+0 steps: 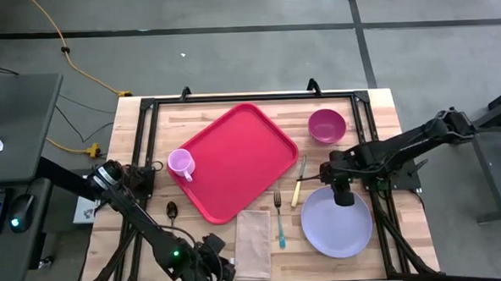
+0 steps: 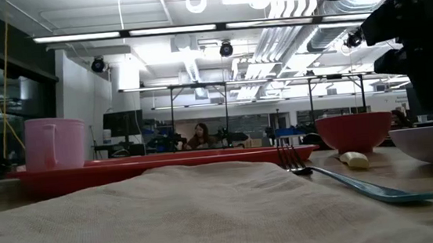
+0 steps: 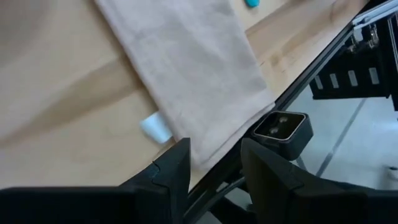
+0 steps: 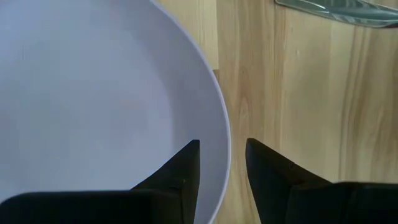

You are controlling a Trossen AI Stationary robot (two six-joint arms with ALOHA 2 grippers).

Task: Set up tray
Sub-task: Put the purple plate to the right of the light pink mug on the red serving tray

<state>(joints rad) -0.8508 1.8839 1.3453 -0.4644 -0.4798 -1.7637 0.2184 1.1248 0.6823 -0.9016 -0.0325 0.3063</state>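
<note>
The right claw (image 4: 222, 163) straddles the rim of the lavender plate (image 1: 337, 225), fingers parted — one inside, one outside. Beside the plate lie a knife (image 1: 299, 182) and a teal-handled fork (image 1: 279, 217); a magenta bowl (image 1: 326, 125) stands farther back. The red tray (image 1: 238, 158) sits mid-bench, tilted, holding only a pink cup (image 1: 181, 164). The left claw (image 3: 214, 165), open, hovers at the napkin's (image 1: 255, 244) near edge.

Red tray (image 1: 234, 162), pink cup (image 1: 181, 164) at its 9 o'clock. Magenta bowl (image 1: 326, 125), lavender plate (image 1: 336, 223), beige napkin (image 1: 254, 244), teal-handled fork (image 1: 279, 219), cream-handled knife (image 1: 298, 182). Light wood table (image 1: 400, 159).
</note>
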